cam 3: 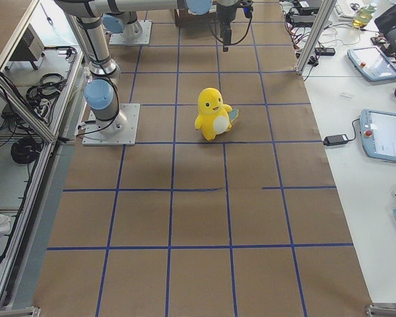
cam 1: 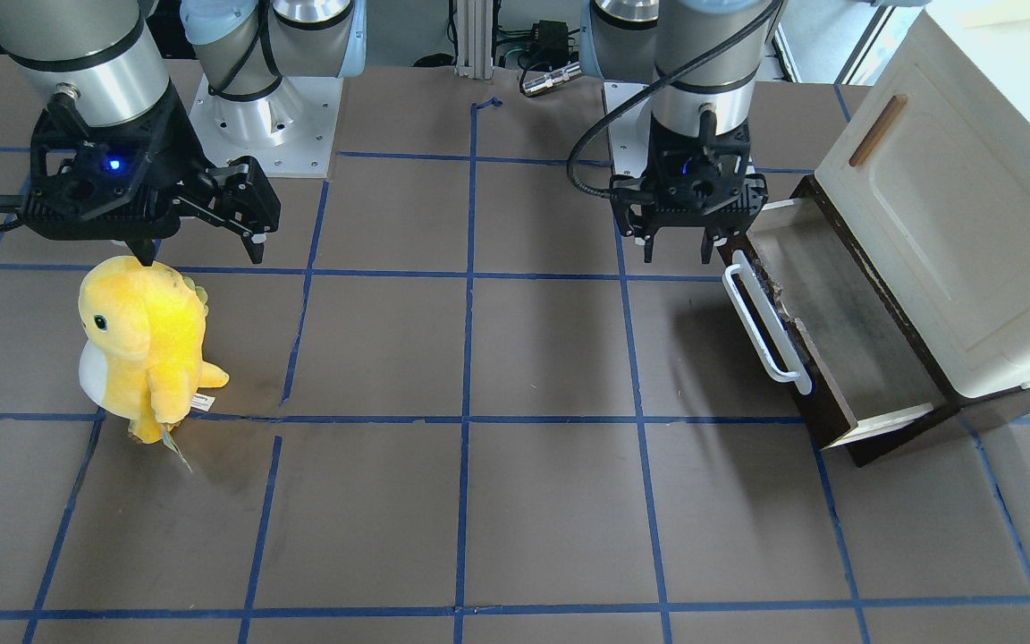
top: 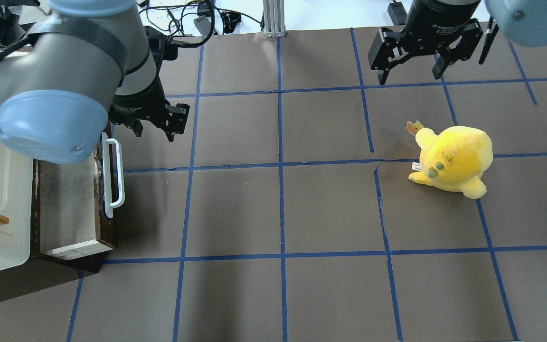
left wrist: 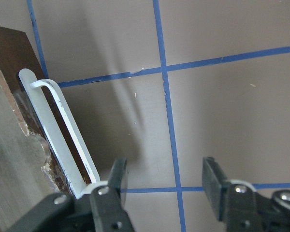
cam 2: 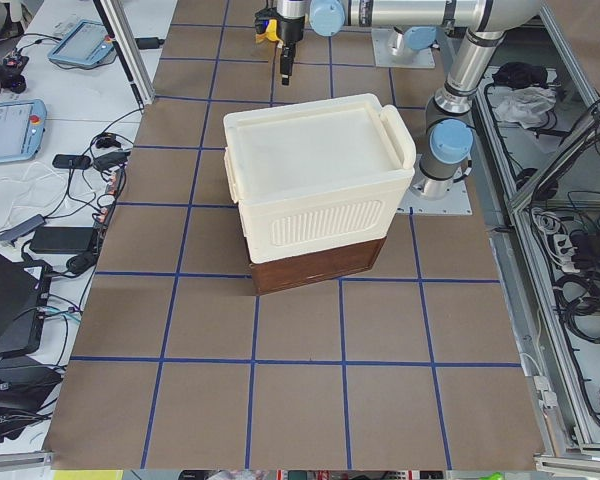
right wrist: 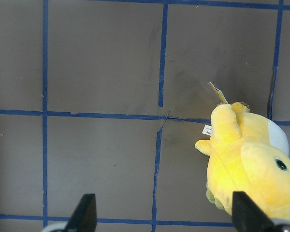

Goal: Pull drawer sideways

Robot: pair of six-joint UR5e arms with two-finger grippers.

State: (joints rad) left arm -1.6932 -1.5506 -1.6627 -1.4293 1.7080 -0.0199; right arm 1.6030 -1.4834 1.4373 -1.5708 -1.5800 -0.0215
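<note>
The drawer [cam 1: 846,331] stands pulled out of the cream cabinet, showing its grey-brown floor, dark brown front and long white bar handle [cam 1: 765,322]. In the overhead view the drawer [top: 69,204] and handle [top: 112,175] are at the left. My left gripper [cam 1: 676,250] is open and empty, just beyond the handle's robot-side end and apart from it; it also shows in the overhead view [top: 152,133]. In the left wrist view the handle [left wrist: 63,121] ends beside the left gripper [left wrist: 164,179]. My right gripper [top: 409,76] is open and empty, hanging far from the drawer.
The cream cabinet [cam 1: 953,224] with a small wooden handle [cam 1: 877,130] sits on a dark base at the table's left end. A yellow plush toy [cam 1: 139,340] stands below the right gripper [cam 1: 202,255]; it also shows in the right wrist view [right wrist: 251,164].
</note>
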